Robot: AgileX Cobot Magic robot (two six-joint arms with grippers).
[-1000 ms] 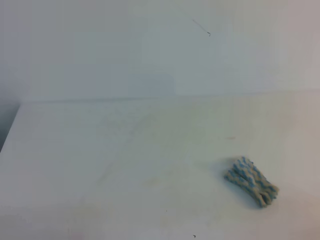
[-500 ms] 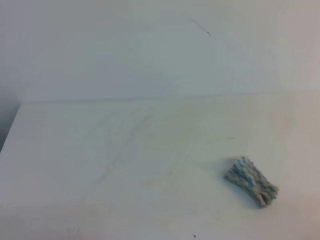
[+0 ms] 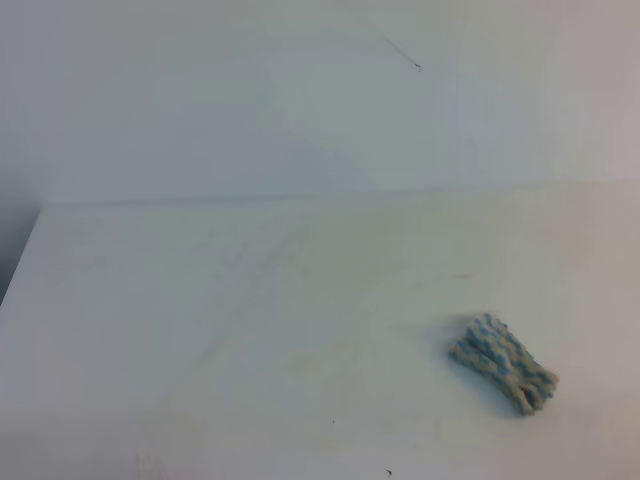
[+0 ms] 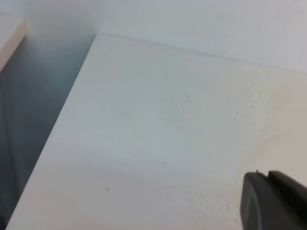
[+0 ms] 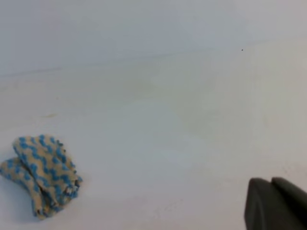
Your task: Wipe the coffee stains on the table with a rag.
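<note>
pale wall [image 3: 200, 100], small dark wall mark [image 3: 417, 67]

table [image 4: 158, 124]: white, faintly smudged, a few tiny dark specks, spreads ahead and left of the gripper | left gripper [image 4: 276, 201]: dark tip only, lower right corner, jaw state unclear | table's left edge drops into shadow

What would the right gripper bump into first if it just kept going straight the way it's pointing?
Probably only the bare table. The right gripper faces open surface, and the rag lies well off to its left, outside that line. Depth is hard to judge, so this is tentative.
</note>
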